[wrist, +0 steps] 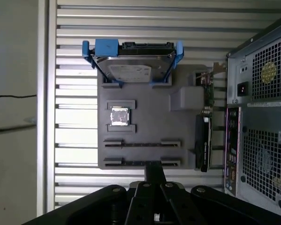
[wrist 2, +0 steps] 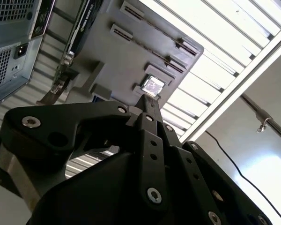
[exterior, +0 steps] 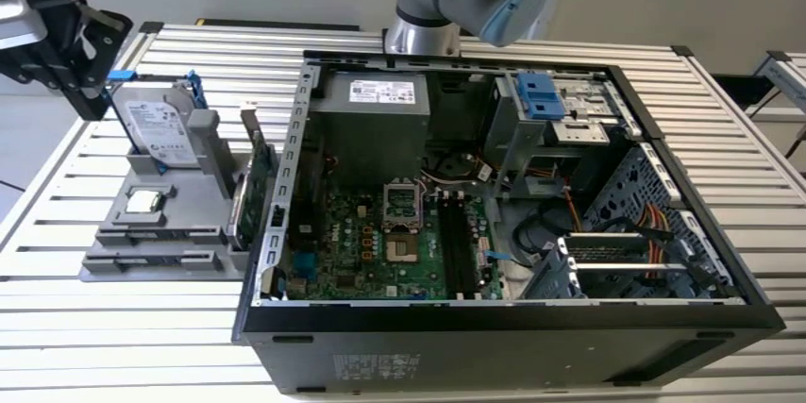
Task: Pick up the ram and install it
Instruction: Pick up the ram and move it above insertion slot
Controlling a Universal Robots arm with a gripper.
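My gripper [exterior: 86, 92] hangs above the table at the exterior view's far left, beside the grey parts holder [exterior: 189, 266]. In both wrist views its black fingers [wrist: 153, 169] look pressed together with nothing between them, and the gripper [wrist 2: 148, 104] points toward the holder [wrist: 145, 117]. Two long narrow slots [wrist: 143, 143] in the holder each show a thin dark line. I cannot tell if either line is the ram, so it is hidden from me. The open computer case [exterior: 705, 233] lies on the table with its motherboard [exterior: 377, 243] exposed, including the long black memory slots [exterior: 456, 243].
On the holder stand a silver hard drive in a blue frame [exterior: 161, 129], a small square chip [exterior: 145, 201] and a green expansion card [exterior: 256, 195] on edge beside the case wall. The robot arm's base [exterior: 422, 35] rises behind the case. The table is slatted metal.
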